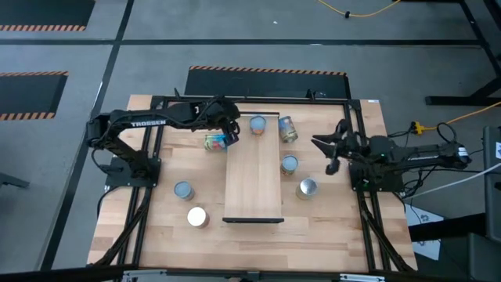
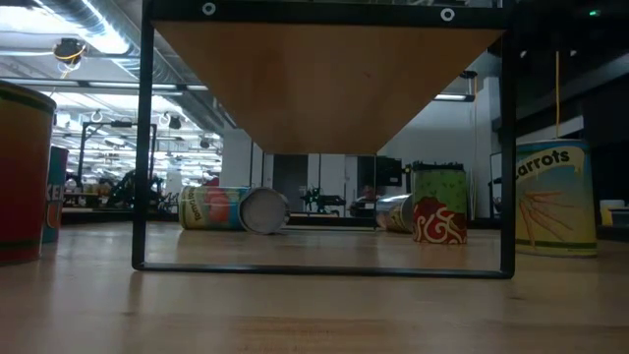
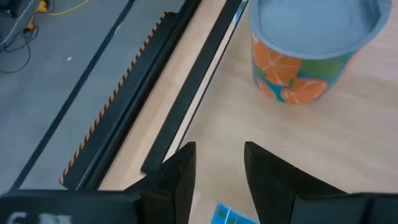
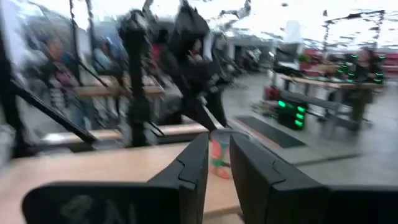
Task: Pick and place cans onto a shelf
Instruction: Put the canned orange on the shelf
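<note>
The shelf [image 1: 253, 176] is a pale board raised on a black frame; the low view shows its underside [image 2: 324, 79]. An orange-labelled can [image 1: 257, 124] stands on its far end and also shows in the left wrist view [image 3: 311, 50]. A colourful can [image 1: 214, 142] lies on its side on the table left of the shelf, also seen in the low view [image 2: 231, 208]. My left gripper [image 1: 233, 133] is open right over that can's right end; a blue bit of label [image 3: 227, 214] shows between its fingers. My right gripper [image 1: 322, 154] is slightly open and empty, raised right of the shelf and pointing left. My left gripper stands slanting down over the lying can's right end. The fingers are well above the can and do not touch it.
A green-labelled can [image 1: 287, 129] lies on its side right of the shelf's far end. Upright cans stand right of the shelf [image 1: 289, 164] [image 1: 307, 188] and left of it [image 1: 182, 190] [image 1: 196, 217]. A black frame [image 1: 156, 102] runs round the table.
</note>
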You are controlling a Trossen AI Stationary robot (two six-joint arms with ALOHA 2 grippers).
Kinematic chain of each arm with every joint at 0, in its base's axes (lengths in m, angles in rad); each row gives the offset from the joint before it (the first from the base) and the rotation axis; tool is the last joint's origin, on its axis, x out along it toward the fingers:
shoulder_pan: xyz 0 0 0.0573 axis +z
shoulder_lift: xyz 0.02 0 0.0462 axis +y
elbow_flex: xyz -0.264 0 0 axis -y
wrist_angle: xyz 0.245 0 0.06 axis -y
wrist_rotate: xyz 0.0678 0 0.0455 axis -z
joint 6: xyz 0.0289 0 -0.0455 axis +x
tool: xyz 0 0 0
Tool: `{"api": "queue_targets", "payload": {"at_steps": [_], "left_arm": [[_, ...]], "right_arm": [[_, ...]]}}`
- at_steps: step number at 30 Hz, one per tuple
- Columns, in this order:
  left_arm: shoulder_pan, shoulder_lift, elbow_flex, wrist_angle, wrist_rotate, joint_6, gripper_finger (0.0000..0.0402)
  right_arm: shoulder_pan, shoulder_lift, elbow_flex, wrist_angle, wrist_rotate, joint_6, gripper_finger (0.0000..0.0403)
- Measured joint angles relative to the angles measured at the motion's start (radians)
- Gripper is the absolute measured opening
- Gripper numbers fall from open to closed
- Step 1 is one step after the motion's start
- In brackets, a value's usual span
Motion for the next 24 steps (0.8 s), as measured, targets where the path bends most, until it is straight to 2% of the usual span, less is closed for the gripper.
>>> {"api": "queue_targets", "payload": {"at_steps": [5,19,24], "left_arm": [[0.000,0.027,0.000,0.043,0.002,0.000,0.0129],[-0.007,0.036,0.000,0.149,0.007,0.000,0.0129],[-0.008,0.036,0.000,0.170,0.009,-0.001,0.0129]], "right_arm": [[-0.060,0.153,0.062,0.005,0.034,-0.001,0.0072],[-0.236,0.514,0.174,0.088,0.024,0.003,0.0072],[-0.271,0.605,0.180,0.168,-0.033,0.001,0.0072]]}}
